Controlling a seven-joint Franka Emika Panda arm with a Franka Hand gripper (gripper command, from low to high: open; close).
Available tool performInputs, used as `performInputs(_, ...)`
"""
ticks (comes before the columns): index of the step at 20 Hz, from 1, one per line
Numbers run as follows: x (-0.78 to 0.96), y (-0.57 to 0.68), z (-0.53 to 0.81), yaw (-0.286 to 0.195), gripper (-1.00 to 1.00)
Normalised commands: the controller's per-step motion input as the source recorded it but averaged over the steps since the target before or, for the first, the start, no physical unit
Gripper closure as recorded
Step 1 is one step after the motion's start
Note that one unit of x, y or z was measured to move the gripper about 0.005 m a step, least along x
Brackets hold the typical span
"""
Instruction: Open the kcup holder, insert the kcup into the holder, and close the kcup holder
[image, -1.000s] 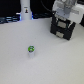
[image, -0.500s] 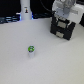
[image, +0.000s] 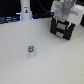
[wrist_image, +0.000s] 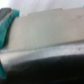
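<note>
The kcup, a tiny white pod with a green top, stands alone on the white table toward the exterior view's left. The kcup holder, a black boxy unit, sits at the back on the exterior view's right. My gripper hangs right over the holder's top and front, and its fingers blend into the black box. The wrist view is blurred: it shows a grey flat surface, a dark band and one teal finger pad. The kcup is out of the wrist view.
The white robot base stands at the back on the exterior view's left, in front of a dark backdrop. The white table spreads between the kcup and the holder.
</note>
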Motion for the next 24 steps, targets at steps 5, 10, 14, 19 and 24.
performInputs(5,0.97,-0.27,0.16,-0.052,1.0)
performInputs(10,0.97,-0.28,0.19,-0.053,1.0)
performInputs(14,0.97,-0.29,0.21,-0.058,1.0)
performInputs(19,0.96,-0.31,0.2,-0.06,1.0)
performInputs(24,0.96,-0.29,0.19,-0.048,1.0)
